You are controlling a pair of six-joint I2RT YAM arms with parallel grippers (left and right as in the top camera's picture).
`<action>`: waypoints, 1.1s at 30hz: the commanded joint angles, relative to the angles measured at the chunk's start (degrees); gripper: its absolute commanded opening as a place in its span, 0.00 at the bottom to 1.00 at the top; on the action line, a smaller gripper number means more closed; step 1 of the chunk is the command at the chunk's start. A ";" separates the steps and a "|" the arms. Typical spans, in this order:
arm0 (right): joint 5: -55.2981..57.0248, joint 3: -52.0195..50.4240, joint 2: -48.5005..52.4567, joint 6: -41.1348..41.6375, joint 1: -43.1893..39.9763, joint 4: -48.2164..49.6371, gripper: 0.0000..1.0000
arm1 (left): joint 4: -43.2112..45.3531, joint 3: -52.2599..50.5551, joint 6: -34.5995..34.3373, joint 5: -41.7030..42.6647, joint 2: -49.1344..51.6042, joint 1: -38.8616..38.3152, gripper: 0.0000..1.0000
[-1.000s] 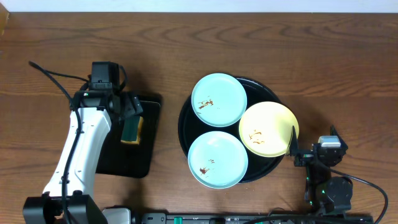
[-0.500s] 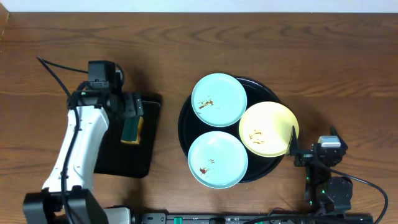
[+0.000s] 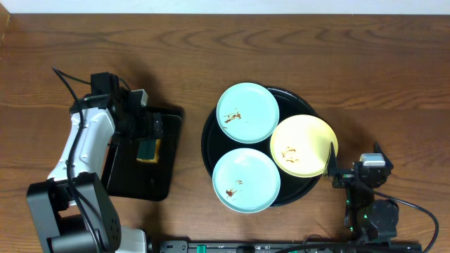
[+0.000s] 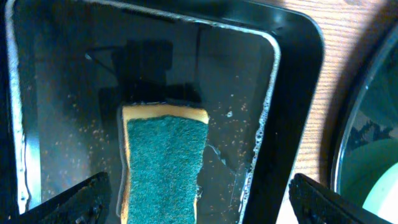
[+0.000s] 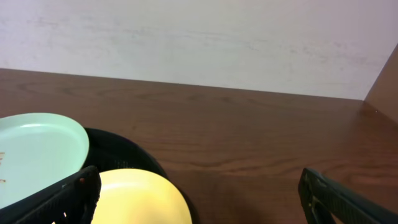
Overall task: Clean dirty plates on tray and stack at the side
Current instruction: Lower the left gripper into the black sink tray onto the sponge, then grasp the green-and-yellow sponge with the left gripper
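Three plates lie on the round black tray point(image 3: 208, 140): a turquoise plate point(image 3: 247, 112) at the back, a yellow plate point(image 3: 304, 145) on the right and a second turquoise plate point(image 3: 246, 180) in front, each with brown smears. My left gripper point(image 3: 151, 130) hangs open over a green-and-yellow sponge point(image 4: 165, 162), its fingers wide on either side and touching nothing. At the tray's right edge my right gripper point(image 3: 354, 165) is open and empty. Its wrist view shows the yellow plate point(image 5: 143, 196) and the back turquoise plate point(image 5: 37, 149) just ahead.
The sponge point(image 3: 148, 150) rests in a wet black rectangular tray point(image 3: 151, 179) left of the round tray. The left wrist view shows that tray's rim point(image 4: 292, 93) and the round tray's edge point(image 4: 348, 137). Bare wooden table surrounds both trays.
My left arm has turned its wrist, and the gripper is now lower over the sponge. The right arm and the plates have not moved.
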 commanded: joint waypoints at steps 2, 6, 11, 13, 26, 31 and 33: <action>0.35 -0.09 -0.31 0.74 0.44 -0.22 0.99 | -0.31 1.09 2.69 -0.83 0.90 0.04 0.91; 0.35 -0.09 -0.31 0.74 0.44 -0.22 0.99 | -0.07 1.09 1.51 -2.78 2.71 0.04 0.92; 0.35 -0.09 -0.31 0.74 0.44 -0.22 0.99 | 0.07 1.09 1.11 -2.64 8.35 0.04 0.92; 0.35 -0.09 -0.31 0.74 0.44 -0.22 0.99 | 0.63 1.09 0.79 -2.54 10.27 0.04 0.92; 0.35 -0.09 -0.31 0.72 0.44 -0.22 0.99 | 5.09 1.09 -0.63 -2.58 13.05 0.04 0.08; 0.35 -0.09 -0.31 0.74 0.44 -0.22 0.99 | 5.86 1.09 -1.90 -2.78 13.05 0.04 0.08; 0.35 -0.09 -0.31 0.74 0.44 -0.22 0.99 | 5.49 1.11 -1.95 -2.71 13.03 0.02 0.44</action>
